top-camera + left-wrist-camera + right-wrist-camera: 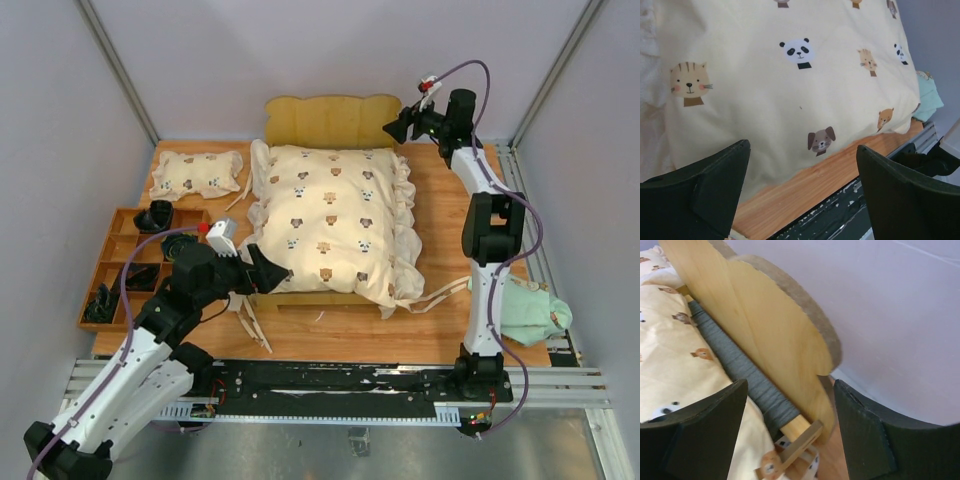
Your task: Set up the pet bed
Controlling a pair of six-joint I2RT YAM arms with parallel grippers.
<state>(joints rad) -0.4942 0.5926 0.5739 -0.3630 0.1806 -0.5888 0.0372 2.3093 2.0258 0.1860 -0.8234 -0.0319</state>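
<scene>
At the far middle of the light wooden table (340,335) stands the small light-wood pet bed (330,120). Its wavy headboard rises along the far edge. Over most of the frame lies a cream ruffled quilt (330,220) printed with small animal faces. The left wrist view picks out a cat, a panda and a dog among them. Thin cream ties (250,325) trail from the quilt's near corners onto the table.

The right wrist view shows the bed's grey-wrapped wooden bar (735,365) between the quilt and the headboard. A wooden rail end juts out below it.

The left gripper (275,272) hovers at the quilt's near left corner, jaws spread wide and holding nothing. The right gripper (395,128) sits just beside the right end of the headboard, jaws likewise apart and empty.

A small matching cream pillow (197,173) lies at the far left. Nearer than it is a wooden compartment tray (120,240) with black objects in several sections. A mint-green cloth (530,310) is bunched at the right edge, beside the right arm.
</scene>
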